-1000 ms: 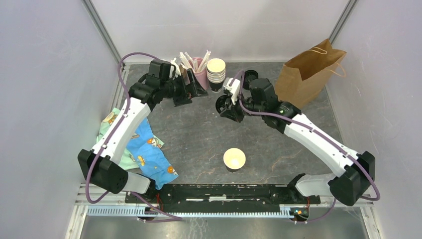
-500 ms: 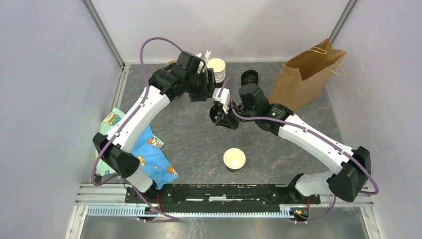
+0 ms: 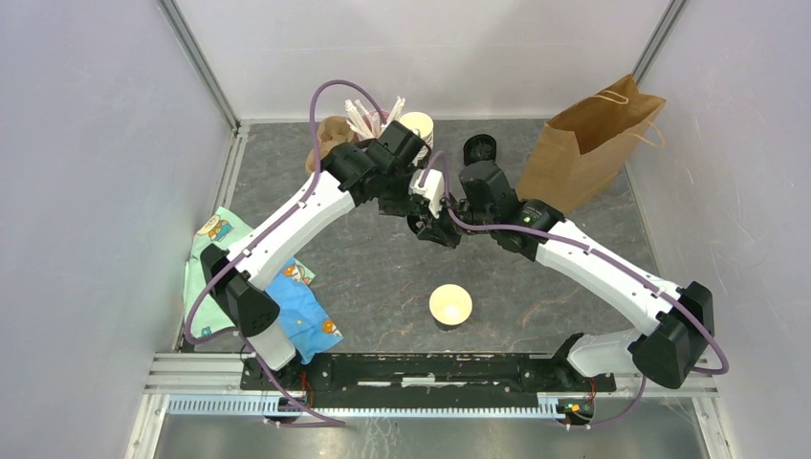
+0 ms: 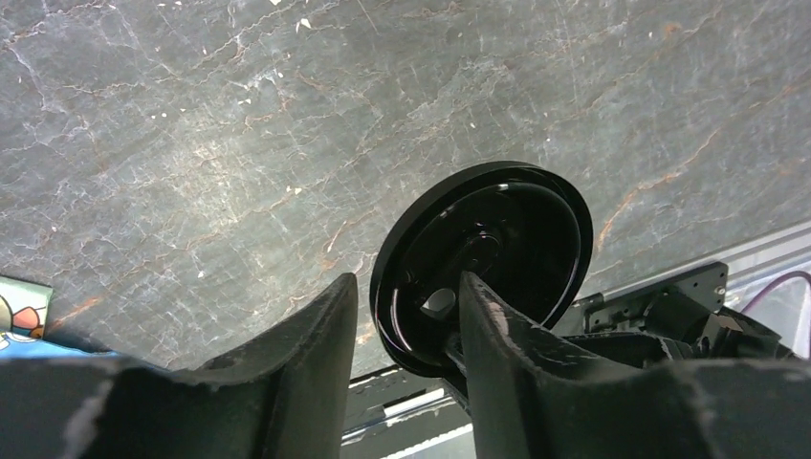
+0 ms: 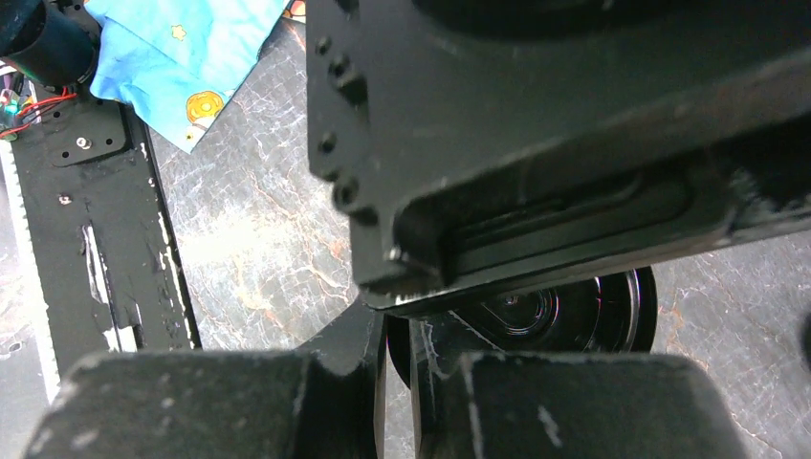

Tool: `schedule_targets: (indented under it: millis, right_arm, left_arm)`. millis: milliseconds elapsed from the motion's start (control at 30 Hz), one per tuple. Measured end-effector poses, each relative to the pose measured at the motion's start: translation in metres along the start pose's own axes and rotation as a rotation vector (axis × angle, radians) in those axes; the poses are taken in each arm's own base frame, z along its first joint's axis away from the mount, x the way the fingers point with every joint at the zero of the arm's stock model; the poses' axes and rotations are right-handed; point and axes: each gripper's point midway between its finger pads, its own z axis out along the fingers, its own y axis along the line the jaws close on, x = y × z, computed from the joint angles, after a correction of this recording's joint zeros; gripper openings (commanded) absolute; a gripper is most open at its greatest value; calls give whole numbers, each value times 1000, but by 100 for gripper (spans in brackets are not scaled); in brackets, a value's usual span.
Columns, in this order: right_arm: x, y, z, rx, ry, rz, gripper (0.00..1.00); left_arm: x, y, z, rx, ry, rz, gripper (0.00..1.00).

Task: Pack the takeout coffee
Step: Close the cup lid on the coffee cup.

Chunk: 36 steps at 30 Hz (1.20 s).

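From above and behind the arm bases, my overhead camera takes in the whole desk [image 3: 363, 277]. Both wrist cameras sit tight behind their fingers [image 4: 296, 382], looking down at the desk close up, and both catch the same black lid [image 4: 521, 239].

Dark veined stone tabletop [image 3: 383, 277], plain pale walls [image 3: 430, 48]

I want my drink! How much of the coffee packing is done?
Not much yet. The right gripper pinches a black lid, and the open left gripper is right at it. The cup stands uncovered on the table. To do: lid on, cup into the brown bag.
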Motion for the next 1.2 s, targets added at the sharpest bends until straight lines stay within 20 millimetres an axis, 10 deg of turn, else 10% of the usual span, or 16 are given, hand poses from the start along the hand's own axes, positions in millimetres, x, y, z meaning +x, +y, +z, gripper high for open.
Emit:
schedule_targets:
  millis: [433,767,967,1200]
  right_arm:
    - [3,-2,0,15,9,0,11]
    - [0,-10,-13,98,54,52,71]
    - [-76,-35,-71,279,-87,100,96]
    - [-147,-82,-165,349,-433,400,98]
  left_arm:
    - [7,5,11,-59,20,38,20]
    - [-3,11,6,-37,24,0,10]
    - [-40,33,-6,205,-24,-270,11]
    - [-93,22,-74,736,-249,-603,14]
